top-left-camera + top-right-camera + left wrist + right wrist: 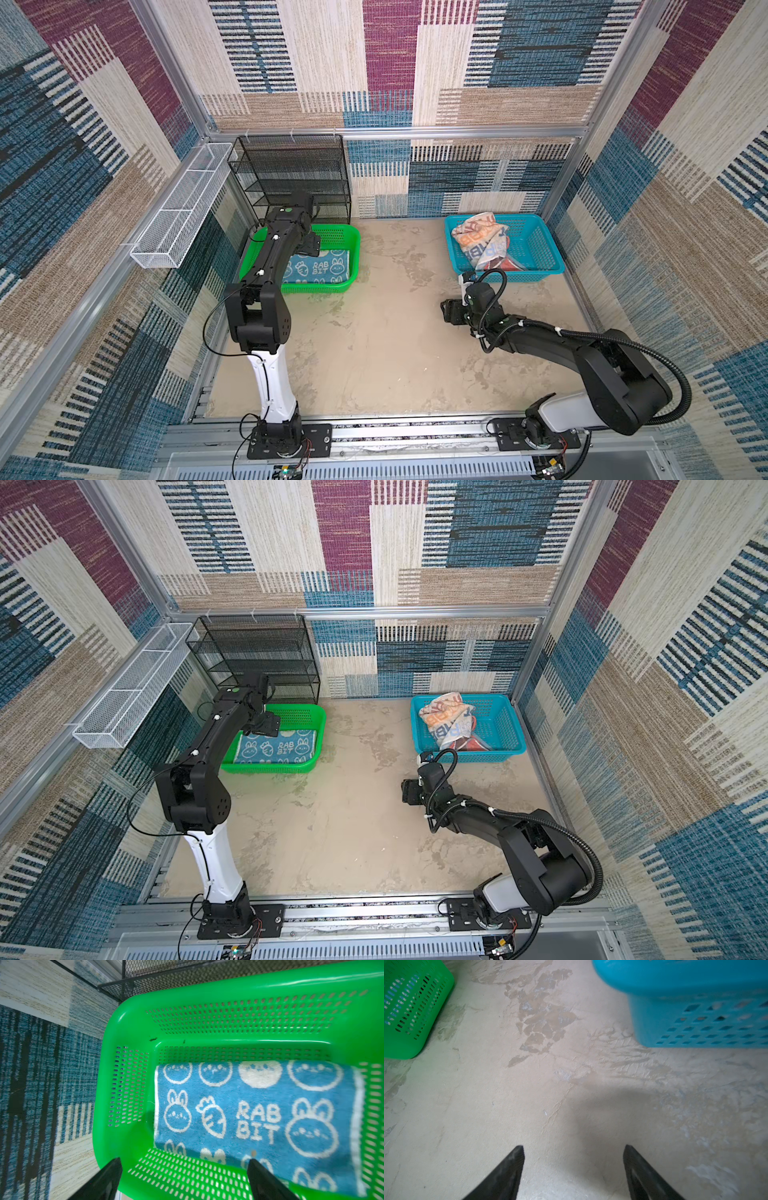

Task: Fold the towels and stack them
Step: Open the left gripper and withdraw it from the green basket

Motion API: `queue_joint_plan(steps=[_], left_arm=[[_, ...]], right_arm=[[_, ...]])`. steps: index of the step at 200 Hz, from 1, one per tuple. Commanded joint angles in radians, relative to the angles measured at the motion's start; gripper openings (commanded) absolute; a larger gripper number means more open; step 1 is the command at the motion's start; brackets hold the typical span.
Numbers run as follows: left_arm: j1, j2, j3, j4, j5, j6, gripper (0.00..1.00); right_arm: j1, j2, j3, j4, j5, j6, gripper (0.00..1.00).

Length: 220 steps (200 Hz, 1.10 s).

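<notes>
Inside the green basket (207, 1022), at the back left of the table (374, 332), the rabbit towel (255, 1113) lies folded flat with its "RAB BIT" print up. Over it hangs the left gripper (184, 1160), jaws spread wide and holding nothing. The placing therefore looks finished, and the sound move is a straight lift that keeps the fingertips off the terry loops and the perforated wall, so the fold is not dragged open. Across the table the lettered towel (478, 239) sits crumpled in the blue basket (536, 241) on top of a coral towel (509, 264). The right gripper (573, 1147) hovers over bare table just in front of that basket, jaws well apart and empty. It would do best to clear the rim, pinch one high ridge of the upper cloth only, and raise it fully free. No left fingertip touches the rabbit towel. Anything beneath that towel is hidden, the left arm covers part of the green basket in both top views, the coral towel is mostly buried, and no fourth towel shows.
</notes>
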Motion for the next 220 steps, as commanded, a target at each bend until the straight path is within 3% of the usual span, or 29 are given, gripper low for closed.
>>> queue_joint_plan(steps=[1,77,146,185,220], left_arm=[[-0.010,-0.080,-0.082,0.093,0.133,-0.038,0.98],[-0.148,-0.379,-0.534,0.438,0.439,-0.109,0.97],[-0.342,-0.528,-0.930,0.855,0.578,-0.125,0.91],[-0.426,-0.529,-1.051,1.037,0.690,-0.179,0.89],[-0.489,-0.527,-1.060,1.022,0.717,-0.143,0.91]], right_arm=[[-0.001,0.002,0.010,-0.001,-0.002,0.013,0.78],[0.001,0.024,0.042,-0.020,-0.009,0.014,0.78],[0.002,0.065,0.079,0.015,-0.071,0.012,0.82],[0.001,0.083,0.136,0.003,-0.129,-0.014,0.83],[0.002,0.065,0.194,-0.030,-0.099,-0.028,0.89]])
